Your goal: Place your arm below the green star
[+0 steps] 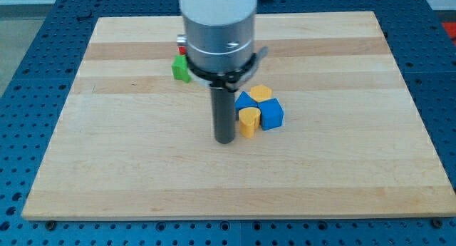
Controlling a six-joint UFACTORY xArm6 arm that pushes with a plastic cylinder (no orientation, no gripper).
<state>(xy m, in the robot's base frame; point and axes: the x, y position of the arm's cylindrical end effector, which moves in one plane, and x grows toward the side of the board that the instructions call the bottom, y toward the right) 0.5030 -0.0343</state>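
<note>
A green block, partly hidden by the arm so its shape is unclear, sits at the upper middle of the wooden board. A small red block peeks out just above it. My tip rests on the board below and to the right of the green block, well apart from it. Just right of my tip is a tight cluster: a yellow block, a blue block, another blue block and a second yellow block.
The arm's grey and white body hides the board's upper middle. The board lies on a blue perforated table.
</note>
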